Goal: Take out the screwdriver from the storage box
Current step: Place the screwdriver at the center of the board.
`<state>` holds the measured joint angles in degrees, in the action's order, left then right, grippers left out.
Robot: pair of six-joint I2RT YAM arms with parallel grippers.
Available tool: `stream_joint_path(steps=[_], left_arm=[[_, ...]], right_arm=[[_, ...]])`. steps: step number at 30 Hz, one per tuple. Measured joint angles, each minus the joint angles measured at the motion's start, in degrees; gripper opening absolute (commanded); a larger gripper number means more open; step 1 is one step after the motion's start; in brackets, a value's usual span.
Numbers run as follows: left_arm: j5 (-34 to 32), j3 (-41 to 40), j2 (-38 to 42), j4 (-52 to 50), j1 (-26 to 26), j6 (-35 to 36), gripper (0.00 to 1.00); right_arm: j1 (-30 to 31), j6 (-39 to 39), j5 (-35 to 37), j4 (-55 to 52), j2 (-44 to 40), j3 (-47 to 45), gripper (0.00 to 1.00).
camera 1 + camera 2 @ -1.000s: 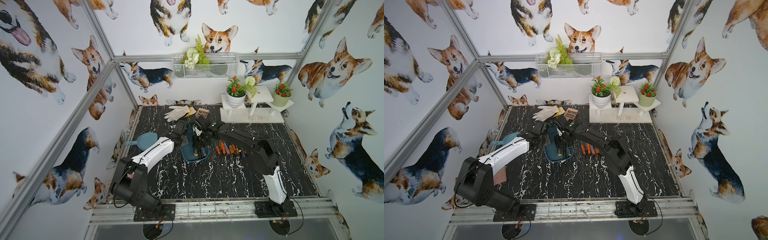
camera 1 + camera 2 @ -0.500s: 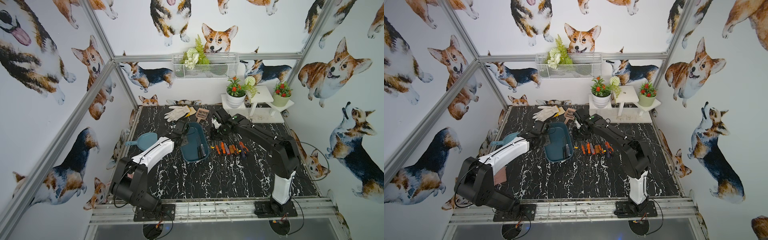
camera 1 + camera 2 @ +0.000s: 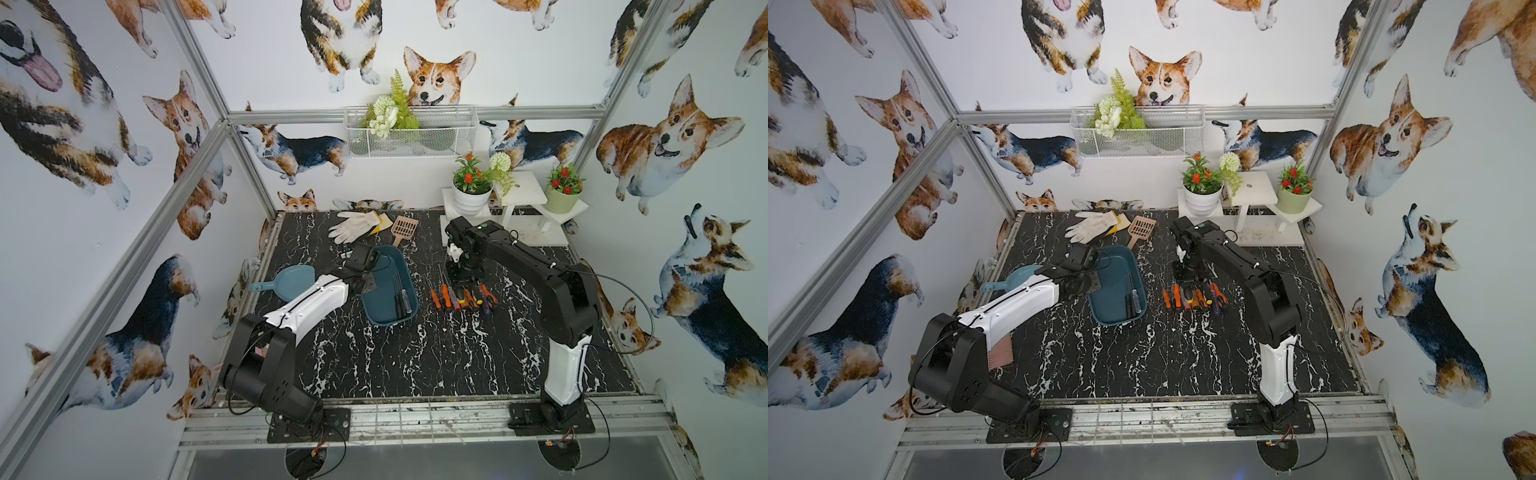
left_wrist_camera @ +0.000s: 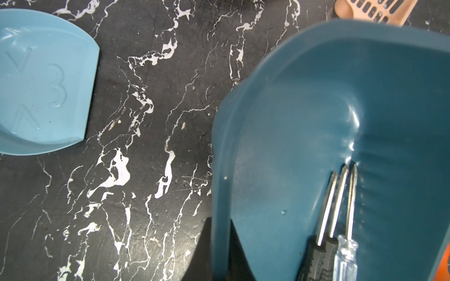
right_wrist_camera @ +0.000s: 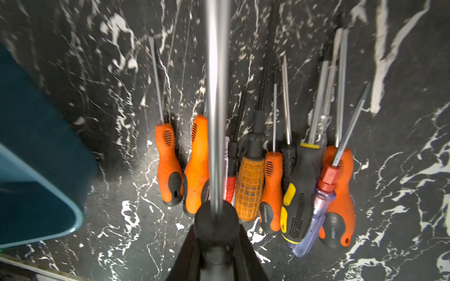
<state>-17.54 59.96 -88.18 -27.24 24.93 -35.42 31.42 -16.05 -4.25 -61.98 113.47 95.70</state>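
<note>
On blue scoop (image 4: pixel 43 92), embossed "3"; left jaws clamp storage box (image 4: pixel 292 146) rim, right jaws grip screwdriver (image 5: pixel 216 97).

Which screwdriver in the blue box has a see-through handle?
The clear screwdriver nearest the box's side wall; the two black-handled screwdrivers beside it are solid.

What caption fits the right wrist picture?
Right gripper holds a screwdriver over the row of screwdrivers on the table.

I see corgi-print walls (image 3: pixel 291 62), aluminium frame (image 3: pixel 540 112), black white-veined marble tabletop (image 3: pixel 415 357), white mesh basket (image 3: pixel 436 141) on back wall, white plant stand (image 3: pixel 525 187) far corner.
</note>
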Motion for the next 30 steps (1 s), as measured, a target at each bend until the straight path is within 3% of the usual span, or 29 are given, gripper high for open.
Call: stream_joint_path(steps=[13, 19, 25, 30], left_arm=[[-0.04, 1.03, -0.04, -0.48, -0.02, 0.04, 0.00], [-0.04, 1.77, -0.17, -0.57, 0.00, 0.68, 0.00], [-0.04, 1.84, -0.22, -0.61, 0.00, 0.90, 0.00], [-0.04, 1.86, -0.22, -0.66, -0.02, 0.92, 0.00]], right_arm=[[-0.04, 3.85, 2.64, -4.28, 5.81, 2.08, 0.04], [-0.04, 3.85, 2.62, -4.24, 7.02, 2.16, 0.16], [-0.04, 3.80, 2.62, -4.24, 7.37, 2.19, 0.35], [-0.04, 3.61, 2.64, -4.15, 7.21, 2.19, 0.41]])
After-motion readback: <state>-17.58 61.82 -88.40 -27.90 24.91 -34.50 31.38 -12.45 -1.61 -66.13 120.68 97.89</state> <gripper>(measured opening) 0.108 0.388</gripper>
